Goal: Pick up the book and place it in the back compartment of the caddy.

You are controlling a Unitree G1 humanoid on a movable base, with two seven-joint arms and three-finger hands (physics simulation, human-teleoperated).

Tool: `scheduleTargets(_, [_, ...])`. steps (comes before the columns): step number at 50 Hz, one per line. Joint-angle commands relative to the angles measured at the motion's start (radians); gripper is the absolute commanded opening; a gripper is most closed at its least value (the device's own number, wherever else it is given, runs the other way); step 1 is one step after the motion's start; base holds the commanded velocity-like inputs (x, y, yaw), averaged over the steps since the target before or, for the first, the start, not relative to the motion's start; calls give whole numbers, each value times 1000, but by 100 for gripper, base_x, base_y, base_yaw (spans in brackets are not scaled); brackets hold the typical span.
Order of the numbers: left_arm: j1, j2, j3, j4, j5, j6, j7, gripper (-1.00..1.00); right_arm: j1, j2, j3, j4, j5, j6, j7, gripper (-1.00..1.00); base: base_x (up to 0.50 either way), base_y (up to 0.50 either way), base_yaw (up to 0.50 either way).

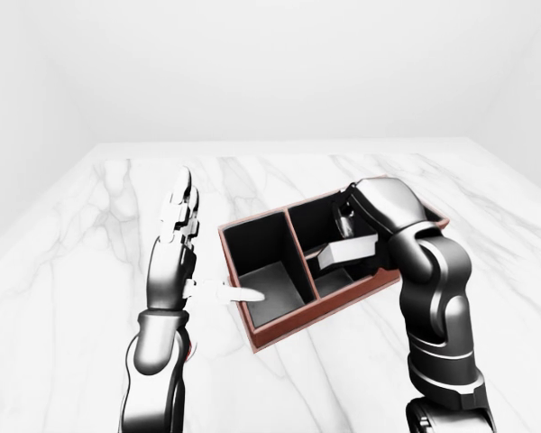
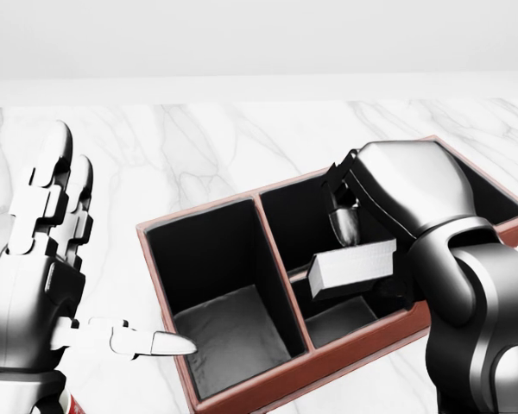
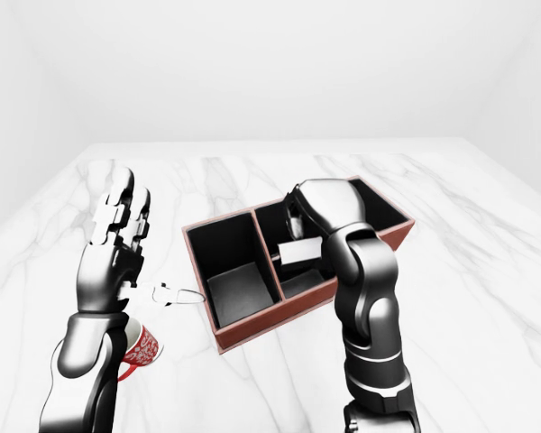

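A white marble table point(image 1: 81, 271) fills the scene under plain white walls. At the far left, seen best in the right-eye view, a red patterned mug point(image 3: 141, 346) sits on the marble, partly hidden behind the robot's left forearm. The left hand point(image 2: 43, 259) stands upright at the left of the head view, its fingers point(image 2: 56, 185) close together and pointing up, its thumb stretched out sideways to the right; it holds nothing, and the thumb tip ends just beside the caddy's left wall. The caddy point(image 2: 242, 392) is a reddish-brown box with a black interior, lying at an angle across the middle of the table. Its leftmost compartment is large and open, showing a grey floor. To its right the box is split by dividers into a farther compartment and a smaller nearer one; another section at the far right is mostly hidden by the robot's arm. The right hand point(image 2: 388, 203) reaches in from the right over these middle compartments, fingers closed on the book point(image 2: 352, 267), a pale grey slab held roughly level and tilted slightly, above the divider between the farther and nearer compartments.
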Motion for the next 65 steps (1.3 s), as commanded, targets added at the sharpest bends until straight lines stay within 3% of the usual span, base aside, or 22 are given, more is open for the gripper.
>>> scheduleTargets(1, [2, -1, -3, 4, 2, 0, 2, 100, -35, -20, -14, 54, 12, 0, 0, -100, 0, 0, 0])
scheduleTargets(65, [13, -2, -15, 5, 13, 0, 3, 100, -67, -43, -15, 281, 129, 0, 0, -100, 0, 0, 0])
